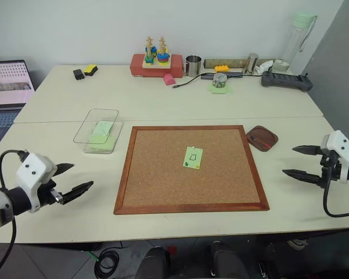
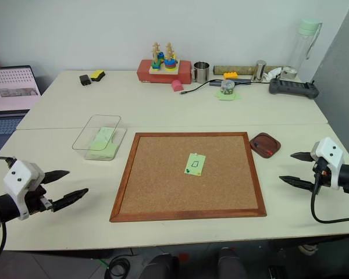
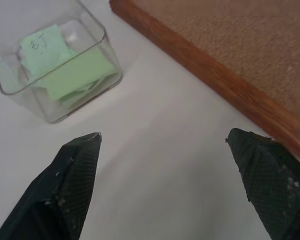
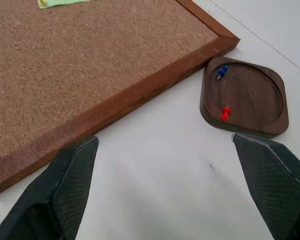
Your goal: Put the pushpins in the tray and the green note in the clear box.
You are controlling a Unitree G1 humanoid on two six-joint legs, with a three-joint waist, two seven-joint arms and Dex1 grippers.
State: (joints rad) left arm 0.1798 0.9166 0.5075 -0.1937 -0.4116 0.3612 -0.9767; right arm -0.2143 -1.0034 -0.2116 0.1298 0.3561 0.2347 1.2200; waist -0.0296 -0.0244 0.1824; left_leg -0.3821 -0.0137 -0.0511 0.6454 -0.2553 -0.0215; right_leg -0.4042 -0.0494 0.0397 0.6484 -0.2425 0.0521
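The green note [image 1: 192, 157] lies flat near the middle of the corkboard [image 1: 163, 174], and there is just one with a black shape drawn on it. Two tiny dark pins [image 1: 189, 165] sit at its lower edge, touching the note. The tray [image 4: 255, 97] is a small brown dish just beside the right top corner of the corkboard, and inside it lie two more pushpins, one blue [image 4: 221, 72] and one red [image 4: 224, 113]. The clear box [image 1: 98, 130] sits off the left side of the corkboard, a little apart from it, and it holds a few pale-green papers [image 3: 65, 65]. The left gripper [image 1: 70, 181] hangs over the table to the left of the corkboard with its two black fingers spread apart and nothing between them. The right gripper [image 1: 299, 162] hangs over the table to the right of the corkboard, near the tray, with its fingers wide apart and nothing in them. Nothing sits between the note and either gripper. The table [image 1: 75, 93] is pale cream. At its far side are a red block with colored stacking pegs [image 1: 151, 61], a metal cup [image 1: 193, 65], a tall clear bottle [image 1: 296, 40] and a dark controller [image 1: 286, 80]. A laptop [image 1: 6, 87] sits at the left, and a plain white wall is behind.
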